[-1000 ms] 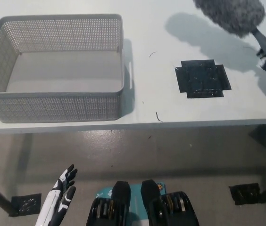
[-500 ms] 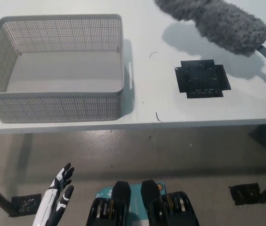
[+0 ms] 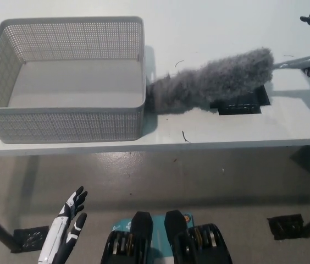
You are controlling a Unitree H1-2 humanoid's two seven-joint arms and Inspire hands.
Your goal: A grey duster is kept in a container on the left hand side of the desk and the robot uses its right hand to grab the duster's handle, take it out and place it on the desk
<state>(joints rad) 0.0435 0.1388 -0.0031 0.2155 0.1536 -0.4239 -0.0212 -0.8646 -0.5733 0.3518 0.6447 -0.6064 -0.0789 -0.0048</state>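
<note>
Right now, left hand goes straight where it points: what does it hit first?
Probably the desk edge, just below the basket; nothing shows between. The left hand looks lower than the desk, so it might pass underneath.

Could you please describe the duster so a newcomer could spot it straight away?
On the white desk, look just right of the grey mesh basket. The duster lies slanted there, over a black patch: the only fluffy grey thing, with a thin handle.
</note>
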